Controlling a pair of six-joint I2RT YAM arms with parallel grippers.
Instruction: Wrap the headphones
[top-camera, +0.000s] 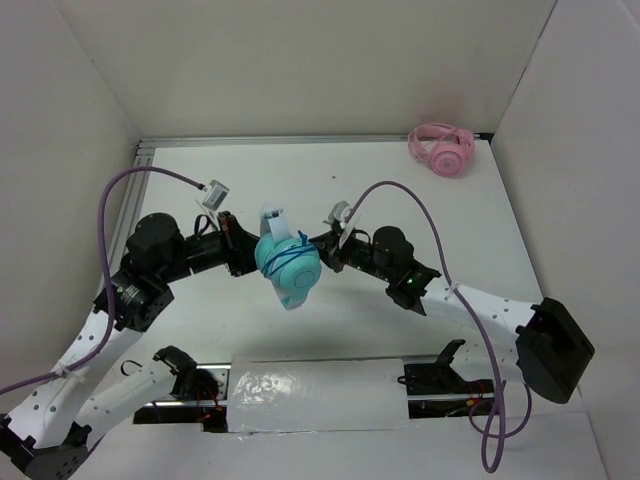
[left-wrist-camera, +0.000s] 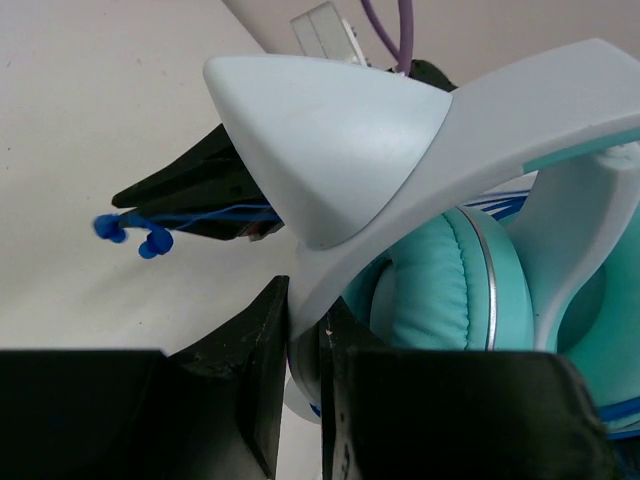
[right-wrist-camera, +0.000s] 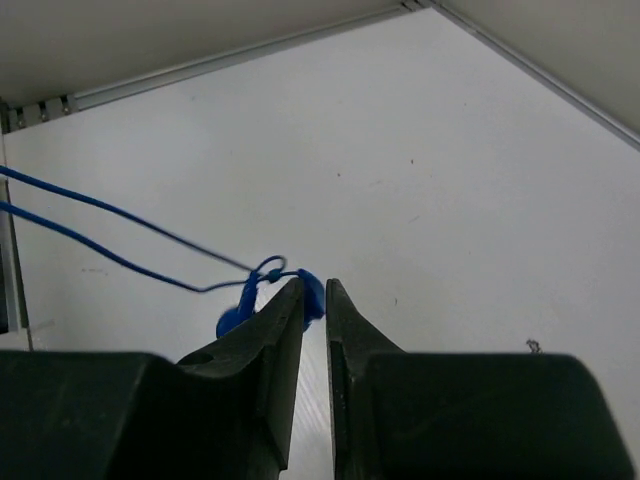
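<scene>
Top external view: the headphones hang above the table, headband toward the far wall, earcups toward the near edge. Apparently as an anchor, the left gripper clamps the headband. With jaws nearly together, the right gripper pinches the cable by its earbuds, likely to pull it taut.
</scene>
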